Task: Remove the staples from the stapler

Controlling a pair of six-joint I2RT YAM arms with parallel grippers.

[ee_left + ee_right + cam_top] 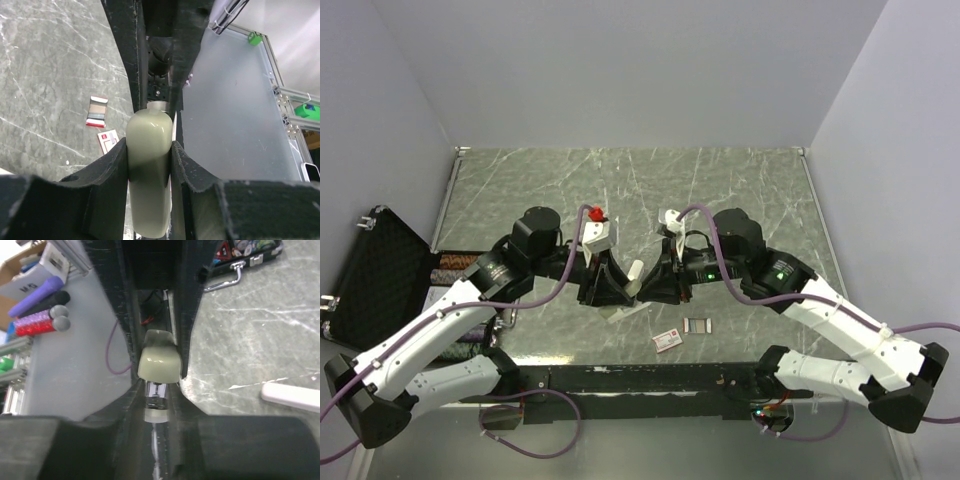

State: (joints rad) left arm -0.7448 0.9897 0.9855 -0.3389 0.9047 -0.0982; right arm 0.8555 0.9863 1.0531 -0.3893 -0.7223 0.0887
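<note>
The table [740, 190] is a grey-green, marble-patterned slab with pale veins, walled on the left, far and right sides. Near its near edge, right of centre, a short silvery-grey strip of staples [697, 325] [97, 111] lies flat. Just beside it, to the left and slightly nearer, lies a small red-and-white cardboard box [668, 340] [109, 141]. A white bar [623, 312] [294, 396] rests near the middle.

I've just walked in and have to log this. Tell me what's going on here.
Both arms are working one pale stapler, held between them over the middle of the table. The left hand clamps its body; the right hand grips one end. A short grey strip of staples lies nearer the bases, beside a small red-and-white box.
</note>
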